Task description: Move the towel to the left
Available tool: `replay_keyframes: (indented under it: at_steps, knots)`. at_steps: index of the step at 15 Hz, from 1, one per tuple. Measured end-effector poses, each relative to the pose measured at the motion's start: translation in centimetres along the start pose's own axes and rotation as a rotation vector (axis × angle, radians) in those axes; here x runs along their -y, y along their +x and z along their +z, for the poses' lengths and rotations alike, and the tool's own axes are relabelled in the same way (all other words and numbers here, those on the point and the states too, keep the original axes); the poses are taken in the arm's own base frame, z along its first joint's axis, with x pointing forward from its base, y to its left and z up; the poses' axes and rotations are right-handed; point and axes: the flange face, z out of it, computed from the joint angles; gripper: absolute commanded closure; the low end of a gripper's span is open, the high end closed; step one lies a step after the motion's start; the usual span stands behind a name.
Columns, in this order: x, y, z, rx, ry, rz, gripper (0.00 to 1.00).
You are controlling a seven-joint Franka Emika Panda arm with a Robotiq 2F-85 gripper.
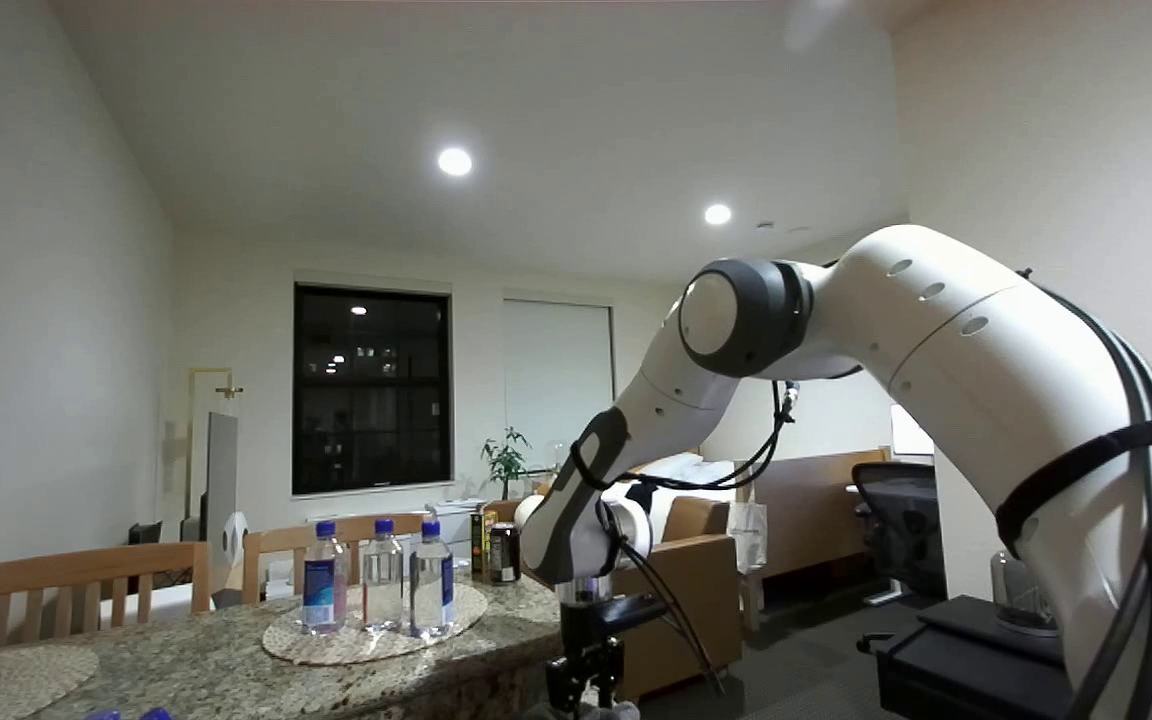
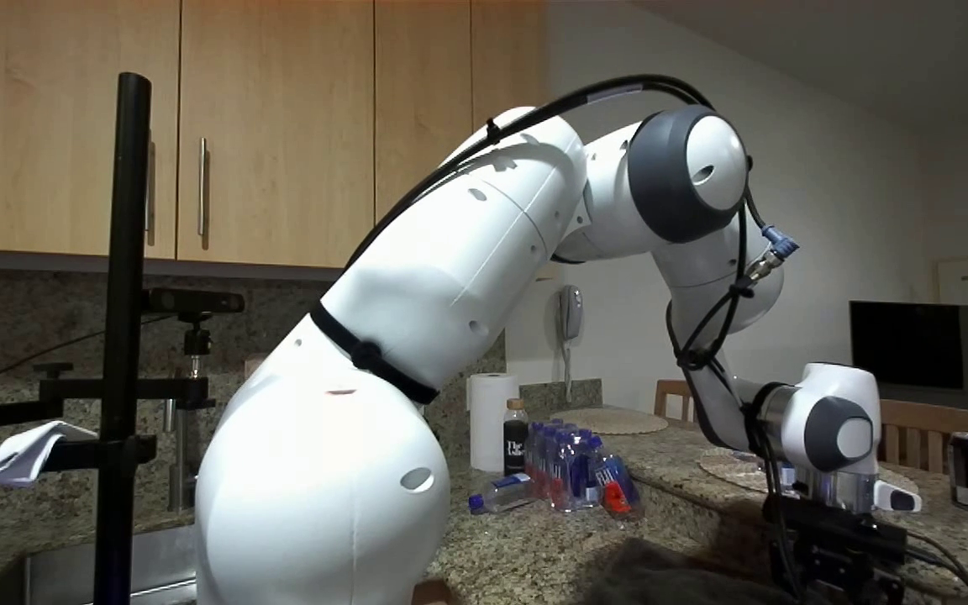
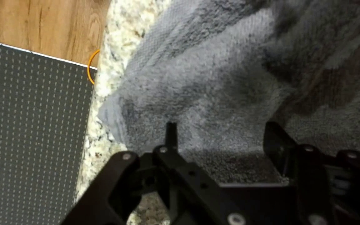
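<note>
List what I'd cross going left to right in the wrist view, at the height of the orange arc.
Dotted gray flooring, orange arc, speckled stone counter, gray towel.

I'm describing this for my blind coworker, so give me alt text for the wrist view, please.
A rumpled gray towel lies on a speckled stone counter, with the black tool open over it, though contact is unclear. Past the counter's edge, on the picture's left, are wood flooring and a dark, dotted floor covering.
</note>
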Motion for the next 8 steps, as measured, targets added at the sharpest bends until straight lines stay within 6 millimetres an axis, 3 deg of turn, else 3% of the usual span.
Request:
replay_keyframes:
  at_steps: [5, 8]
  knots:
    - [-0.01, -0.09, 0.47, 0.007, 0.002, 0.000, 0.90]
    - [-0.01, -0.12, 0.33, 0.010, 0.002, 0.000, 0.94]
